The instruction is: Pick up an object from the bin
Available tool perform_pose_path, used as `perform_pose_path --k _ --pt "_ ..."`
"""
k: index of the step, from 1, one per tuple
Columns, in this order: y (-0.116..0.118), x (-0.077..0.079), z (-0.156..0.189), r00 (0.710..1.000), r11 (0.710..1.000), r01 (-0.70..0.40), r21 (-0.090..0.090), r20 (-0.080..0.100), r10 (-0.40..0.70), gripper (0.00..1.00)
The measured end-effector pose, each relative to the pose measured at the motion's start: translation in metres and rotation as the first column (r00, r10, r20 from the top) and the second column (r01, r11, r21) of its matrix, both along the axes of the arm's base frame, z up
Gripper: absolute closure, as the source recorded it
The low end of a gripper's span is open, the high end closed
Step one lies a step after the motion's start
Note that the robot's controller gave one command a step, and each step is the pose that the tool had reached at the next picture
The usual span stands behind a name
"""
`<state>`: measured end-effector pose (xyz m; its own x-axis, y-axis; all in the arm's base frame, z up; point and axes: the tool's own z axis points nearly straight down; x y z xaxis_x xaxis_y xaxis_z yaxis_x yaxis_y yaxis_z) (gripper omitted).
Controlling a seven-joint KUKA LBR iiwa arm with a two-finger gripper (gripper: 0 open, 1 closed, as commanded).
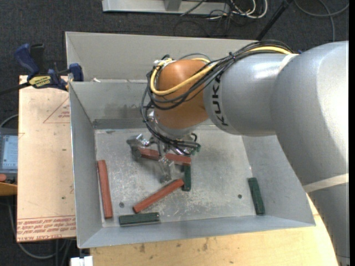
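Gripper [165,170] low at mid-bin, can't tell if released or clenched. Its tip sits over the middle of a long red bar [159,196], near another long red bar and a dark green block [187,177]. Scuffed grey metal bin [222,165], dark carpet floor [33,10] around.
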<state>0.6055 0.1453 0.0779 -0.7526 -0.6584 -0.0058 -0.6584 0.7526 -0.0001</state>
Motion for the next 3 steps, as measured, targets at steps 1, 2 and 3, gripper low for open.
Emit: perform_pose_path --k 1,2,3 --pt "-0.03 0.011 -0.004 0.963 0.963 -0.269 -0.003 0.001 0.269 0.0" --pt "-0.059 -0.008 0.002 0.679 0.679 -0.734 -0.003 -0.004 0.734 0.0" --pt "-0.064 0.036 -0.007 0.979 0.979 -0.202 -0.001 0.0 0.202 0.0"
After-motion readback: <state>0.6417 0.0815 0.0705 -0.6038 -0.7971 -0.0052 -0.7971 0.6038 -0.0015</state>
